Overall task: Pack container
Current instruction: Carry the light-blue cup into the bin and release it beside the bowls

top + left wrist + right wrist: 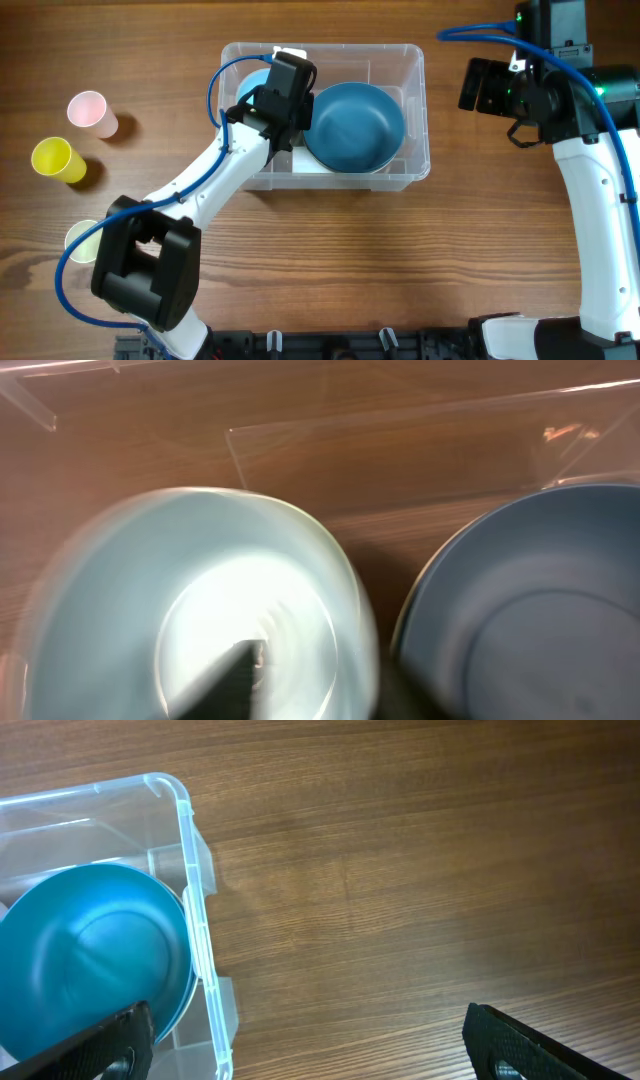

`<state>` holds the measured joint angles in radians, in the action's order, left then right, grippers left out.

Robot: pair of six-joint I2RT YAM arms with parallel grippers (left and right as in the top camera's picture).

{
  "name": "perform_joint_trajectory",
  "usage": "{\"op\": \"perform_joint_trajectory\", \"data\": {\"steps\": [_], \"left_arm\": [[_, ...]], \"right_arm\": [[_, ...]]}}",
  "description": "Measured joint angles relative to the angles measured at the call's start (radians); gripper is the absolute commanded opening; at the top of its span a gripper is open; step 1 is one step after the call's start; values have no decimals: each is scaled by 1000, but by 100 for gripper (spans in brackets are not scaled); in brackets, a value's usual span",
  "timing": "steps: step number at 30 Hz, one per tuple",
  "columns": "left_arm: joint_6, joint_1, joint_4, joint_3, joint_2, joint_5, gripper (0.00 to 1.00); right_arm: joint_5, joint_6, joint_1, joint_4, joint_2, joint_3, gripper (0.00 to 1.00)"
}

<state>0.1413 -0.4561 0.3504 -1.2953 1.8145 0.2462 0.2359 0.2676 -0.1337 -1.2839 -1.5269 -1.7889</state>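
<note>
The clear container (410,110) stands at the back middle of the table. A dark blue bowl (355,125) lies in its right half and a light blue bowl (250,82) in its left half. My left gripper (285,85) reaches down into the container over the light blue bowl. In the left wrist view that bowl (120,590) is blurred, one dark finger (240,680) stands inside it, and the jaws stand apart around its rim, not pinching it. The dark blue bowl (530,620) sits beside it. My right gripper (482,85) hovers open and empty over bare wood, right of the container (195,920).
A pink cup (90,110) and a yellow cup (55,160) lie at the far left. A pale cup (80,238) shows partly behind the left arm's base. The left arm crosses the container's front left rim.
</note>
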Motion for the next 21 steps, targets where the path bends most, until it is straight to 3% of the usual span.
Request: {"op": "perform_joint_trajectory", "data": {"steps": [7, 10, 15, 17, 21], "left_arm": [[-30, -1, 8, 0, -2, 3, 60], [-34, -1, 20, 0, -29, 3, 36], [-43, -1, 50, 0, -113, 4, 36], [-43, -1, 53, 0, -125, 4, 4], [-43, -1, 41, 0, -124, 4, 4]], "right_arm": [[0, 0, 0, 0, 0, 0, 100], [0, 0, 0, 0, 0, 0, 100], [0, 0, 0, 0, 0, 0, 100], [0, 0, 0, 0, 0, 0, 100], [0, 0, 0, 0, 0, 0, 100]]}}
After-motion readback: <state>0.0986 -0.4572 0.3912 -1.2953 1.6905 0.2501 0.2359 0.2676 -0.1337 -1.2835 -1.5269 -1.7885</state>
